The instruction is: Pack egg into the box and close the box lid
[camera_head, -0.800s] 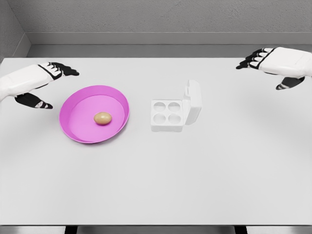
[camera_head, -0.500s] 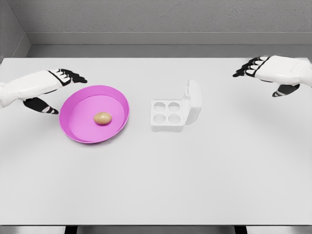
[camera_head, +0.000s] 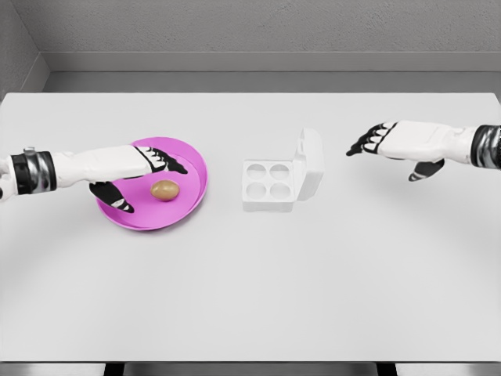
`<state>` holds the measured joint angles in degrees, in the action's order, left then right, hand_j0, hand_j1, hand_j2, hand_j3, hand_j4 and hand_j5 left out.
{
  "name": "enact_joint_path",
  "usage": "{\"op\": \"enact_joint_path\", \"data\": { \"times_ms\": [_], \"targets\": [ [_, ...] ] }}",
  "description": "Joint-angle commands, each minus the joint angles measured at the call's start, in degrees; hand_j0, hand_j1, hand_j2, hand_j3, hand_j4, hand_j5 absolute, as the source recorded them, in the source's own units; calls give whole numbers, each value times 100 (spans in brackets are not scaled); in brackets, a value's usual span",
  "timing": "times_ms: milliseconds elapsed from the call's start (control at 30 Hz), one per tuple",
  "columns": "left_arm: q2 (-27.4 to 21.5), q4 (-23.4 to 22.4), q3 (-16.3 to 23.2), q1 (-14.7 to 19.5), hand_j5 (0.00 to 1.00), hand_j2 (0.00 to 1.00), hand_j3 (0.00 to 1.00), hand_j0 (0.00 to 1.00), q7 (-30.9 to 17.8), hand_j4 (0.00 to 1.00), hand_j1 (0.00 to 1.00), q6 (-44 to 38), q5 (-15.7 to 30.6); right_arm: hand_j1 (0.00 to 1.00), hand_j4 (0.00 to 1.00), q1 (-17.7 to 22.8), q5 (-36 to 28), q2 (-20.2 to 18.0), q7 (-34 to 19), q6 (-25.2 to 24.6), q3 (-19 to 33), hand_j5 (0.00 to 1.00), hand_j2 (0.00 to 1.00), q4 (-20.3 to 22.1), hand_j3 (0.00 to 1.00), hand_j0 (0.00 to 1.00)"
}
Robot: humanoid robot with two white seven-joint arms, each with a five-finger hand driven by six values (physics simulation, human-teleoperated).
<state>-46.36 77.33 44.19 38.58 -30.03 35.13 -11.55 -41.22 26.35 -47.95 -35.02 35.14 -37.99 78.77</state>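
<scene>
A brown egg [camera_head: 165,189] lies in the pink bowl [camera_head: 192,163] at the left of the table. My left hand [camera_head: 145,174] hovers over the bowl just left of the egg, open, fingers stretched above it and thumb hanging below. The white egg box [camera_head: 268,185] stands right of the bowl with four bare cups and its lid [camera_head: 310,165] raised upright on the right side. My right hand [camera_head: 387,146] is open, a short way right of the lid, fingertips pointing at it.
The white table [camera_head: 250,282] stretches wide in front of the bowl and box. A grey wall runs along its far edge.
My left hand has moved right from beside the bowl to over it, close to the egg. The right hand has come left and down towards the box lid.
</scene>
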Motion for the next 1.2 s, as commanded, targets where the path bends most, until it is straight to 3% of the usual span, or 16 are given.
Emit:
{"op": "enact_joint_path", "data": {
  "times_ms": [0,67,233,500,567,967,1167],
  "targets": [
    [22,-42,2,0,95,95,95,95,-12,95,95,-13,-101,100,100,0,28,40,2,-14,-103,100,100,-10,100,100],
    [347,-279,11,17,92,92,92,92,-12,92,92,-13,-330,100,100,0,142,84,2,-14,-121,100,100,-19,100,100],
    [435,-578,11,61,92,92,92,92,-12,92,92,-13,-330,100,100,-9,203,163,2,-14,-218,100,100,-28,100,100],
    [514,-596,11,53,91,91,91,91,-12,91,91,-13,-391,100,100,-62,265,242,2,-14,-227,100,100,-19,100,100],
    [628,-772,11,61,83,83,83,83,-12,83,83,-13,-418,100,100,-88,265,260,2,-14,-227,100,100,-19,100,100],
    [637,-772,20,61,82,82,82,82,-12,82,82,-13,-418,100,100,-114,265,268,2,-14,-306,100,100,-19,100,100],
    [637,-763,29,61,76,76,76,76,-12,76,76,-13,-418,100,100,-123,265,260,2,-14,-306,100,100,-28,100,100]
  ]
}}
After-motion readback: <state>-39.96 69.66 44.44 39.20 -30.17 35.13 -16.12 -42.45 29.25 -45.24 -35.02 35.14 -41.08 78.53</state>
